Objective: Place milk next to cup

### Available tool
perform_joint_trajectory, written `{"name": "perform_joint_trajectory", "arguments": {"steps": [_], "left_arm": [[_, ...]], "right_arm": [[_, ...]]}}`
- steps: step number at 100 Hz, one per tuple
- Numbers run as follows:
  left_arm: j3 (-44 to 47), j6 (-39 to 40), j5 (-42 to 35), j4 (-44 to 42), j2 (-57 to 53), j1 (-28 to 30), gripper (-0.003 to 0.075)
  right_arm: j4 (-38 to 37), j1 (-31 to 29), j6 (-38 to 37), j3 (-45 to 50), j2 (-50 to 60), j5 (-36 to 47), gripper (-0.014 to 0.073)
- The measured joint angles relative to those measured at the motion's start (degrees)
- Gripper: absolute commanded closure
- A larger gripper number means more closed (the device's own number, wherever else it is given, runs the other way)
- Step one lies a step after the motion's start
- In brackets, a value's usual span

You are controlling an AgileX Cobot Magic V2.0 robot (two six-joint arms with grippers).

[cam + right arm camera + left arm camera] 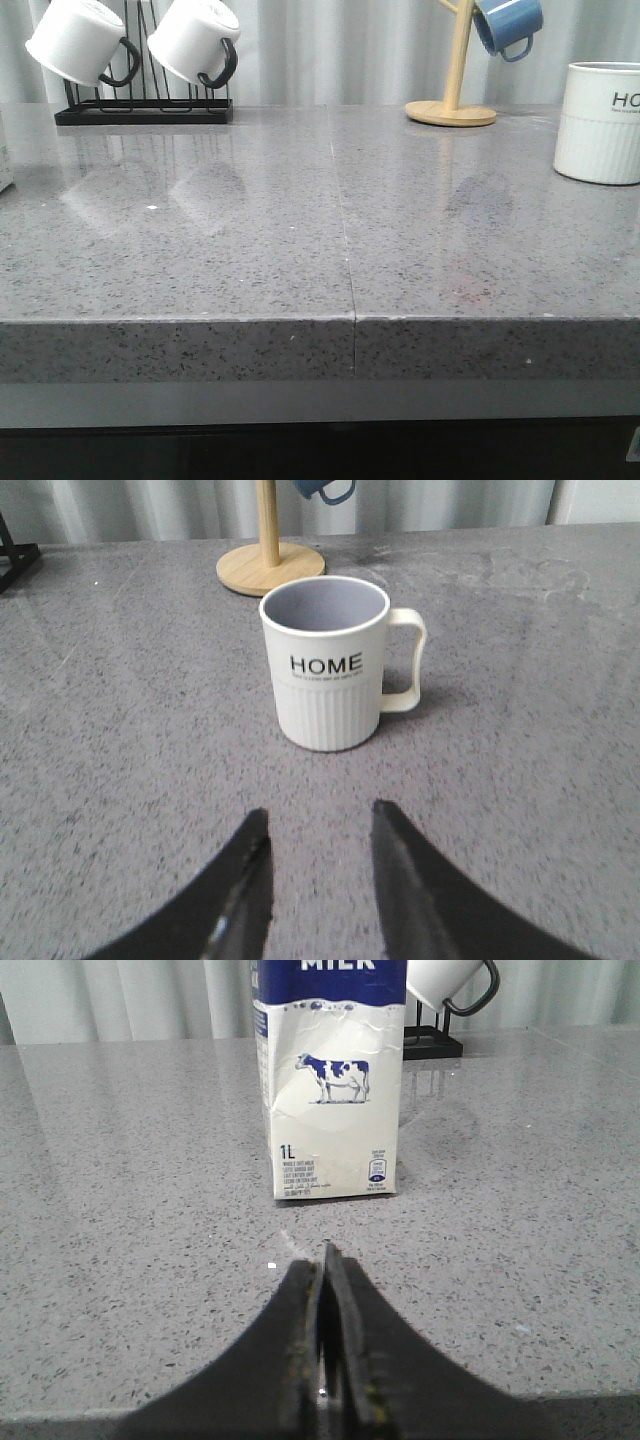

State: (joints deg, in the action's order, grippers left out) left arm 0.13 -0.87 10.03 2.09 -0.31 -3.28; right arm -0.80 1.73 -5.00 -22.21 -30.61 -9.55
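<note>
The task had not begun in any visible sense: the milk (pixel 333 1090) stood upright on the grey stone counter (pixel 250 250) at the far left, so far over at nine o'clock that the front view caught at most a sliver at its edge, while the cup (pixel 600 122) sat at the far right, near three o'clock, the two well apart. Everything was left to do, as I judged it: grasp the carton, carry it across, and set it down just beside the mug. Behind, from left to right, two white black-handled mugs (pixel 195 40) hung on a black wire rack (pixel 145 112), and a blue mug (pixel 508 22) hung from a wooden mug tree (pixel 452 105). The left gripper (pixel 328 1260) pointed at the carton, which stood at twelve o'clock ahead of it, apart; its jaws were pressed together on nothing. The right gripper (pixel 320 825) faced the cup, likewise at twelve o'clock and untouched, with its jaws parted a moderate way and empty.
</note>
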Motion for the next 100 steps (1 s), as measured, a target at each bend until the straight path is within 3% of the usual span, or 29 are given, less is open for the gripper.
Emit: {"name": "perform_joint_trajectory", "arguments": {"steps": [28, 43, 63, 100], "left_arm": [[0.0, 0.0, 0.0, 0.0, 0.0, 0.0, 0.0741], [0.0, 0.0, 0.0, 0.0, 0.0, 0.0, 0.0741], [0.0, 0.0, 0.0, 0.0, 0.0, 0.0, 0.0741], [0.0, 0.0, 0.0, 0.0, 0.0, 0.0, 0.0741]], "right_arm": [[-0.2, -0.3, 0.0, 0.0, -16.1, 15.7, 0.0283], [-0.2, -3.9, 0.0, -0.2, -24.5, 23.3, 0.0283], [-0.2, -8.9, 0.0, -2.9, -33.0, 28.9, 0.0283], [-0.2, -9.1, 0.0, -11.4, -50.0, 35.7, 0.0283]]}}
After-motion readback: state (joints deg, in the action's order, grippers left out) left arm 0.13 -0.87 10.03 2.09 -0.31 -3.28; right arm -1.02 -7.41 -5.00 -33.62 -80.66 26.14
